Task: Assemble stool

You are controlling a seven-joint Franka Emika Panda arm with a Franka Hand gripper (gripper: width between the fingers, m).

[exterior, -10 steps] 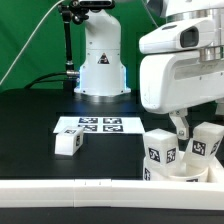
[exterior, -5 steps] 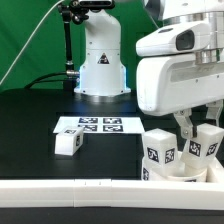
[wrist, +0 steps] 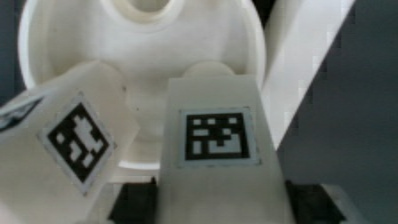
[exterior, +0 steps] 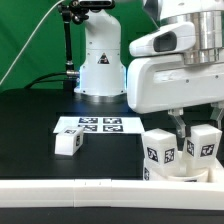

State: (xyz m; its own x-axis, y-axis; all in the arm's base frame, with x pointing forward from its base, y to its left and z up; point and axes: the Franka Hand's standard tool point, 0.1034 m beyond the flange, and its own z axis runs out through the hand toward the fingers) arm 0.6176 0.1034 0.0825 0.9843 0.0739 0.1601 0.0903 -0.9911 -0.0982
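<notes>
no letters, digits or brand marks legible anywhere i can see; the only signs are black-and-white square tags. the marker board (exterior: 88,125) carries two rows of two. the loose leg (exterior: 67,143) shows one on its top and one on its side, and the neighbour leg (exterior: 160,152) and the gripped leg (exterior: 203,143) show two each, all too small to decode from the exterior view. my wrist view catches the gripped leg (wrist: 217,135) with a tag square-on and the neighbour leg (wrist: 71,135) with a tag skewed, both just coded blocks, no characters.
</notes>
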